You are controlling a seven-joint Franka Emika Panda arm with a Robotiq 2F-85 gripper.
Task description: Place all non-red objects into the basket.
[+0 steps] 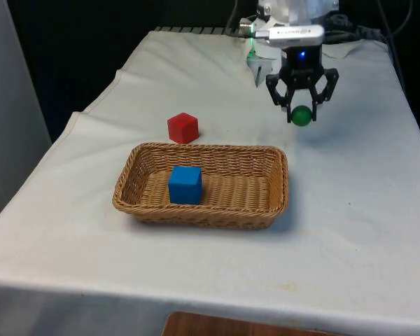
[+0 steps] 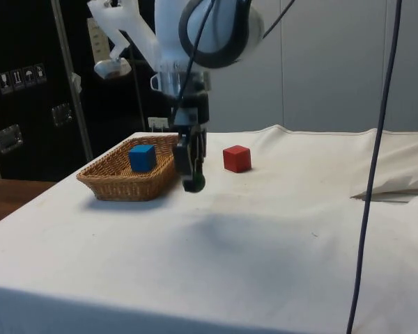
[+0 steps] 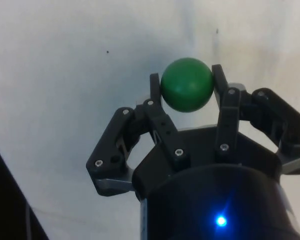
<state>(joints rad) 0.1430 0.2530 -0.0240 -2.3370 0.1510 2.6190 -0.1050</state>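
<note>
Now the gripper [image 1: 302, 112], clenched on the green ball [image 1: 302, 115] and seemingly lifted, must carry it toward eight o'clock over the basket [image 1: 276, 183], beside the blue cube [image 1: 185, 185].

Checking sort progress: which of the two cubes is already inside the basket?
The blue cube. It sits inside the wicker basket, while the red cube rests on the cloth outside the basket's far rim.

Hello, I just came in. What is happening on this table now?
The robot's gripper is shut on a green ball and holds it above the cloth, to the front view's right of the wicker basket. A blue cube already lies in the basket. A red cube sits on the cloth just behind it.
</note>
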